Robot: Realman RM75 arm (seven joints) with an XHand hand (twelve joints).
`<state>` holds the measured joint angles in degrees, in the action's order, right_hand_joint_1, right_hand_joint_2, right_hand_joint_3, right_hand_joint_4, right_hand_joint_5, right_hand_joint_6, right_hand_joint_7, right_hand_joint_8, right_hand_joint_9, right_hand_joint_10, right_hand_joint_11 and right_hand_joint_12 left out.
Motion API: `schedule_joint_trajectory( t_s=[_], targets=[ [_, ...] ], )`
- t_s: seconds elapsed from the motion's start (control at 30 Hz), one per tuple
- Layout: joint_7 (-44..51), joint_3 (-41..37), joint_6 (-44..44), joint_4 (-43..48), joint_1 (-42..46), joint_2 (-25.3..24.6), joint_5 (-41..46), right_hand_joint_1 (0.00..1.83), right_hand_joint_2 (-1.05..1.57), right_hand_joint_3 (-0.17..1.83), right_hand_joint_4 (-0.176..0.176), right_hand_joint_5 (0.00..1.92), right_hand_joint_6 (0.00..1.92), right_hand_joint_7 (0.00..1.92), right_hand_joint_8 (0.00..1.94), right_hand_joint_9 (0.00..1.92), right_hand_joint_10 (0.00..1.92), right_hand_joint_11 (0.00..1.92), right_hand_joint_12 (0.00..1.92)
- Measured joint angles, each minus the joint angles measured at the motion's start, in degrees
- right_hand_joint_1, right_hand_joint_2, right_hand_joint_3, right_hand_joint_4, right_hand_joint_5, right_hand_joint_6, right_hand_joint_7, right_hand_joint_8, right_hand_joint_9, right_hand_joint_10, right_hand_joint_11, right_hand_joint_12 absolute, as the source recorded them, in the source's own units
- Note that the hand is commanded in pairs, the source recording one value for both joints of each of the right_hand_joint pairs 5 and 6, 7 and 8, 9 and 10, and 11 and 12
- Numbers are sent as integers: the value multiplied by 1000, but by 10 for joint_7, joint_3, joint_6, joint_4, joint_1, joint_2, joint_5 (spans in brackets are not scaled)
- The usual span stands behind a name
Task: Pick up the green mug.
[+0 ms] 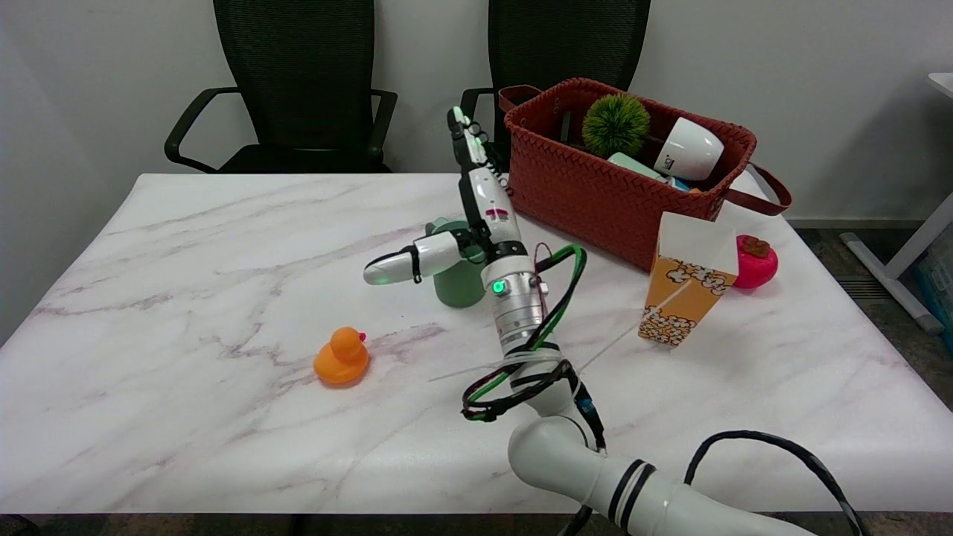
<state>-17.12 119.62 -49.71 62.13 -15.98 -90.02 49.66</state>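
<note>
The right hand (476, 223) stands spread over the table, its long fingers (465, 141) pointing up and away and its thumb (406, 264) stretched out to the side; it holds nothing, and the fingers are well apart. The green mug (456, 286) sits upright on the marble table (186, 298) directly behind the palm and thumb, so the hand covers much of it; only its lower body and a bit of the rim and handle show past the thumb. Whether the palm already touches the mug I cannot tell. The mug looks stiff and smooth, probably ceramic or hard plastic, so I judge it fairly light but slippery, and it would chip if dropped on the stone. Its handle is partly hidden, so the safest hold seems to be around the body, thumb on one side and fingers wrapped on the other, squeezed firmly before any lift. The hand appears placed for that closing move. Nearer the front edge lies an orange duck (341, 357), well apart from the mug. To the other side stands a popcorn box (685, 294), with a pink toy (756, 262) just behind it, and a red woven basket (595, 201) holding several things sits at the far side.
</note>
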Motion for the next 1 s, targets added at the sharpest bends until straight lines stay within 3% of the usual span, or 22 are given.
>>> schedule_joint_trajectory(
  t_s=[0.1, 0.27, 1.0],
  targets=[
    [0, 3, -5, 6, 5, 6, 20, 1050, -199, -92, 0, 0, 0, 0, 0, 0, 0, 0, 0],
    [0, 10, -12, 18, 11, 17, 54, 1102, -211, -158, 0, 0, 0, 0, 0, 0, 0, 0, 0],
    [-2, 29, -20, 22, 12, 62, 176, 1095, -146, -39, 0, 0, 0, 0, 0, 0, 0, 0, 0]
  ],
)
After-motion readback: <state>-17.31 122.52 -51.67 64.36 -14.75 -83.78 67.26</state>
